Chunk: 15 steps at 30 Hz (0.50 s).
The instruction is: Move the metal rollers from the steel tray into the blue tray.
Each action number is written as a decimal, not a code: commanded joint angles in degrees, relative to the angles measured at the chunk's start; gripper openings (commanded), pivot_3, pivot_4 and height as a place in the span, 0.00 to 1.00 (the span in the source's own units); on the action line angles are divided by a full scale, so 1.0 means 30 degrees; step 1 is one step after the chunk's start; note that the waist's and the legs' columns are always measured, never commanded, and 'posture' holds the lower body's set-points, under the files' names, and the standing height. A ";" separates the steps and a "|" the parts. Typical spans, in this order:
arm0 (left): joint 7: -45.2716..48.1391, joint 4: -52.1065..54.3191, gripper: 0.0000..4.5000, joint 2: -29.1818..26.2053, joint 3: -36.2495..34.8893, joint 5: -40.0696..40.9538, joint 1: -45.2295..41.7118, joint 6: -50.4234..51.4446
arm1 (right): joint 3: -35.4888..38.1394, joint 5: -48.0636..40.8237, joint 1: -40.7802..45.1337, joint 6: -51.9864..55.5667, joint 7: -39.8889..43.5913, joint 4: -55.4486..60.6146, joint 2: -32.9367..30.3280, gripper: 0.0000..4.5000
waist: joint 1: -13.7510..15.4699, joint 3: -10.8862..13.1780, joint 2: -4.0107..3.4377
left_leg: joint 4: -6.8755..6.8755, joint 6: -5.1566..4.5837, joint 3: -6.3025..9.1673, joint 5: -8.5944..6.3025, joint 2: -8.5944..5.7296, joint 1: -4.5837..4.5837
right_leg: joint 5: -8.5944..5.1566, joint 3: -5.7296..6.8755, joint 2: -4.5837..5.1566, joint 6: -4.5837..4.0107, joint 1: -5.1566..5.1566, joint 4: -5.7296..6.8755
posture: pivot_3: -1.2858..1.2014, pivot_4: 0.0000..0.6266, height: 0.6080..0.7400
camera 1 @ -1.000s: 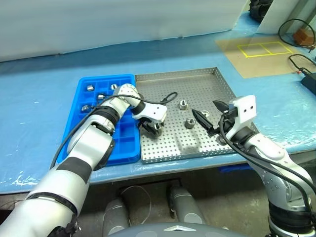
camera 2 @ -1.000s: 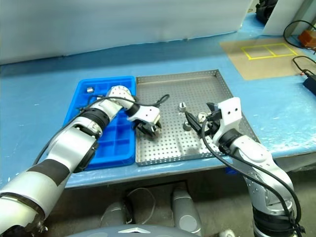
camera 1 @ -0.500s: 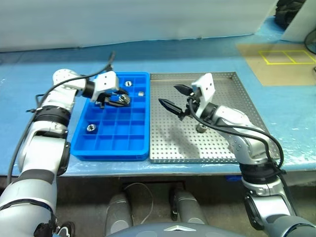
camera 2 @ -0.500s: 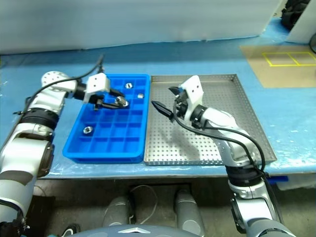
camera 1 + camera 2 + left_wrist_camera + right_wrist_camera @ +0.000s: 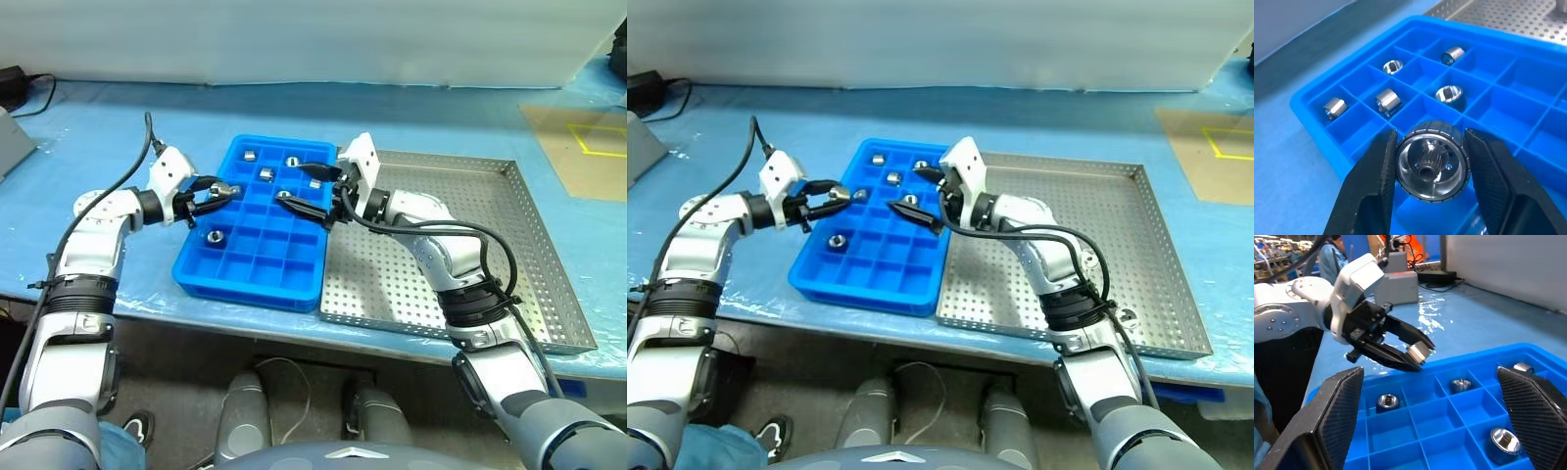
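My left gripper (image 5: 221,191) is shut on one of the metal rollers (image 5: 1432,161), a shiny ribbed cylinder with a dark central hole. It holds the roller just above the left rim of the blue tray (image 5: 250,293). Several more rollers (image 5: 265,175) lie in the tray's far compartments, and one (image 5: 213,235) lies nearer the front left. My right gripper (image 5: 910,191) hangs wide open over the tray's right half, pointing at the left gripper (image 5: 1400,350), with nothing between its fingers. The steel tray (image 5: 441,323) adjoins the blue tray on the right, and my right forearm crosses it.
Both trays sit on a blue-covered table near its front edge. A grey box (image 5: 10,137) and a black cable (image 5: 29,83) lie at the far left. A tan mat with yellow tape (image 5: 578,137) lies at the far right.
The camera has swung left. My left gripper carried the roller from over the steel tray to the blue tray's left side. The open right gripper moved left from the steel tray to over the blue tray.
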<state>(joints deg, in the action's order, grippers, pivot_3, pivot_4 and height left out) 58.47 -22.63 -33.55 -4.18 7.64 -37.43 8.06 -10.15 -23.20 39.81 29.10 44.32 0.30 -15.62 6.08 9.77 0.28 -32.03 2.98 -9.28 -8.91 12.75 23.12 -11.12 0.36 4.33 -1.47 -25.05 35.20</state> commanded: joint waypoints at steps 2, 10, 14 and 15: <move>-0.0627 0.0439 0.41 0.0605 0.0608 0.0068 0.0042 -0.0079 | 0.0191 0.0112 0.0377 -0.0286 0.0323 0.0332 0.0003 1.00 | -0.0031 0.0000 0.0002 | 0.0015 0.0016 0.0007 0.0010 0.0001 0.0001 | 0.0000 0.0007 -0.0002 0.0001 -0.0009 0.0002 | 0.55 0.24 1.00; -0.1341 -0.1613 0.41 0.1080 0.1799 -0.0714 -0.0295 -0.0688 | 0.0458 0.0326 -0.0145 0.0000 -0.0132 0.0961 -0.0171 1.00 | -0.0181 0.0000 0.0002 | 0.0127 0.0057 0.0004 0.0038 0.0001 0.0007 | -0.0002 0.0010 -0.0028 -0.0020 -0.0060 -0.0013 | 0.53 0.24 1.00; -0.1316 -0.2114 0.41 0.1256 0.2042 -0.0721 -0.0469 -0.0900 | 0.0654 0.0331 -0.0440 0.0168 -0.0459 0.1363 -0.0318 1.00 | -0.0177 -0.0001 0.0002 | 0.0144 0.0067 0.0004 0.0044 0.0000 0.0010 | -0.0002 0.0013 -0.0028 -0.0020 -0.0060 -0.0030 | 0.52 0.24 1.00; -0.1326 -0.2204 0.41 0.1287 0.2110 -0.0776 -0.0487 -0.0963 | 0.0696 0.0304 -0.0499 0.0205 -0.0520 0.1447 -0.0352 1.00 | -0.0176 -0.0001 0.0002 | 0.0144 0.0067 0.0004 0.0044 -0.0003 0.0010 | -0.0002 0.0013 -0.0027 -0.0020 -0.0059 -0.0032 | 0.52 0.24 1.00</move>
<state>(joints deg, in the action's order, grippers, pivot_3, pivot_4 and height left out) 54.64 -29.92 -29.58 2.17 5.33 -37.26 6.70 -9.62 -21.84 38.25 29.72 43.22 1.57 -16.46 5.55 9.77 0.28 -31.60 3.19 -9.27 -8.78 12.74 23.15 -11.13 0.40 4.25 -1.53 -25.22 35.10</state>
